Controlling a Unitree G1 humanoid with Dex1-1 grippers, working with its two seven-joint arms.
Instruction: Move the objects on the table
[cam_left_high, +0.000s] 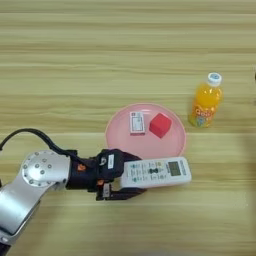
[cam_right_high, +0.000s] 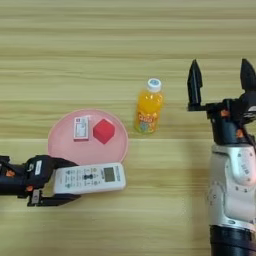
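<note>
Nearest: L gripper (cam_left_high: 131, 184) closed on L end of remote (cam_left_high: 156, 172), one finger at far edge, one under near edge. Remote held up off table (cam_left_high: 65, 60), screen end to R, far edge over near rim of plate (cam_left_high: 117, 131). On plate: red cube (cam_left_high: 160, 125) beside small white card (cam_left_high: 137, 123). R of plate, near but apart: juice bottle (cam_left_high: 205, 102), upright on table. Farther R: R gripper (cam_right_high: 220, 76), fingers spread wide, pointed away, holding nothing.
</note>
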